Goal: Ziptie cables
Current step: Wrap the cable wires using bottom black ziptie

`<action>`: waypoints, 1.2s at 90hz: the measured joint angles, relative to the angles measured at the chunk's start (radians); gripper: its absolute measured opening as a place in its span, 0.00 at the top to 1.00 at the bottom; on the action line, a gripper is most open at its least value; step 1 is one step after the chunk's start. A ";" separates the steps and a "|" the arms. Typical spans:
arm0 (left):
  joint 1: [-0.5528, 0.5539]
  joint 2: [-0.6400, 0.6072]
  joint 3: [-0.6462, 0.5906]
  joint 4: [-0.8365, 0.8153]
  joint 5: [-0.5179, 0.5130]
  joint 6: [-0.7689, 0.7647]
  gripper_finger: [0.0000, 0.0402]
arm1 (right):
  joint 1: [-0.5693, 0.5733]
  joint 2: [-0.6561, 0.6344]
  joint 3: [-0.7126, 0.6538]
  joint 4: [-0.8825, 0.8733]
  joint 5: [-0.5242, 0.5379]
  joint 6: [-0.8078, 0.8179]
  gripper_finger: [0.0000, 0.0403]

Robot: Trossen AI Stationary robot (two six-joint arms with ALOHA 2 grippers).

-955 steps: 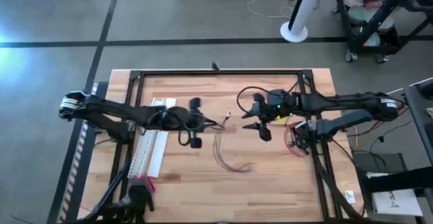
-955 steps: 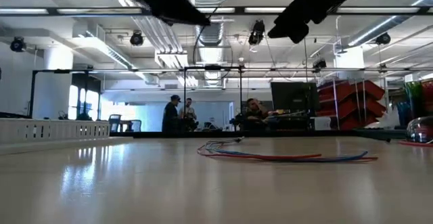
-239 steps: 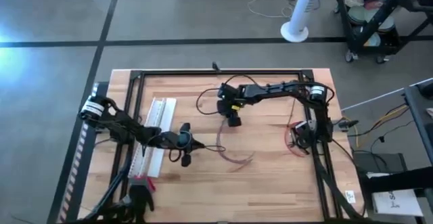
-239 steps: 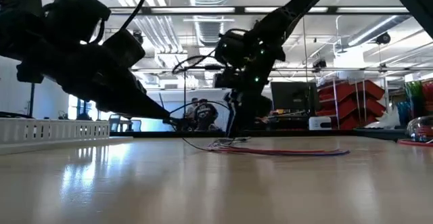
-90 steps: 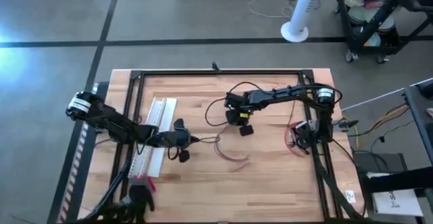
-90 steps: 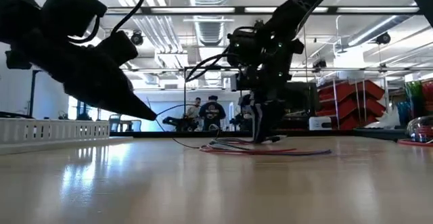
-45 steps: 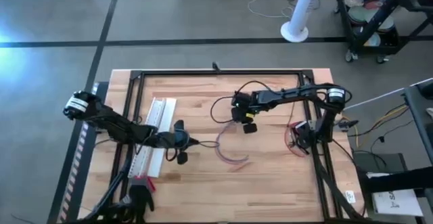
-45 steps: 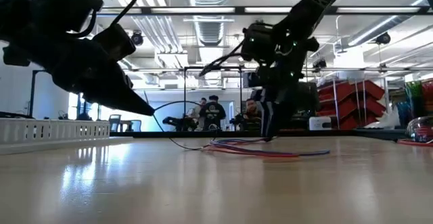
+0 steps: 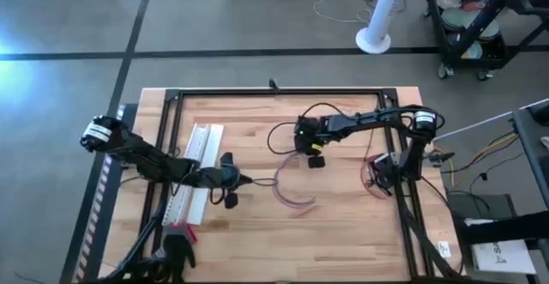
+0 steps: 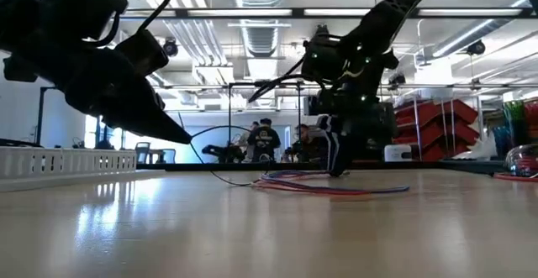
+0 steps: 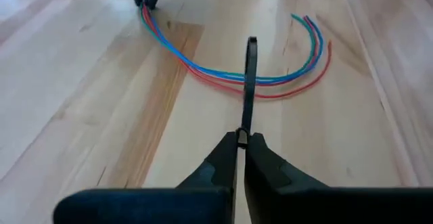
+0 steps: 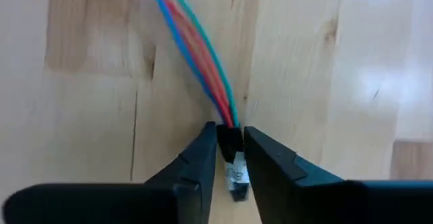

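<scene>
The cables [image 9: 290, 194], a thin bundle of red, blue and green wires, lie in a curve at mid-table [image 11: 270, 82]. My right gripper [image 9: 305, 154] stands over their far end, pointing down, and is shut on it [image 12: 231, 149]. My left gripper [image 9: 244, 180] is to the cables' left, shut on a thin black ziptie [image 11: 247, 88]. The ziptie sticks out ahead of the fingers toward the cables. In the low view my right gripper [image 10: 337, 170] reaches down to the bundle [image 10: 345, 189]. My left gripper pinches the ziptie's near end [image 11: 241, 135] between its two fingertips, coming level from the table's left and lying along the strap. The strap juts straight ahead in a closed loop toward the cables' curve; whether it touches them I cannot tell. My right gripper pinches the small dark-and-pale end piece of the cables [image 12: 234, 158] between its two fingers, from above, pointing down. The wires [image 12: 197, 51] run out from the fingers and lie slack on the table.
A long white slotted strip [image 9: 196, 174] lies along the left side, with a red-handled tool [image 9: 178, 230] near its front end. A coil of red wire [image 9: 374, 175] sits by the right arm's base. A black frame [image 9: 274, 91] borders the tabletop.
My right gripper has moved a little toward the table's right edge, staying shut, and has drawn the cables' far end along with it. The rest of the bundle has slid after it on the table.
</scene>
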 joint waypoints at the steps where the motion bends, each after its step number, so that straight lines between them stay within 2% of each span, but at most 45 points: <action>1: 0.000 0.000 0.000 0.000 0.000 0.000 1.00 | 0.000 0.000 0.000 -0.005 0.000 -0.001 0.88; 19: -0.003 0.000 0.000 0.000 0.000 0.000 1.00 | 0.004 -0.009 -0.001 -0.043 0.020 0.001 0.90; 56: -0.004 0.000 0.000 -0.016 0.000 -0.001 1.00 | 0.004 -0.105 -0.025 -0.166 0.027 -0.004 0.80; 81: -0.004 0.000 0.000 -0.009 0.000 -0.001 1.00 | 0.003 -0.080 -0.048 -0.029 0.014 -0.017 0.78; 108: -0.004 0.000 0.000 -0.012 -0.002 -0.001 1.00 | -0.008 -0.041 -0.044 -0.066 -0.011 0.021 0.86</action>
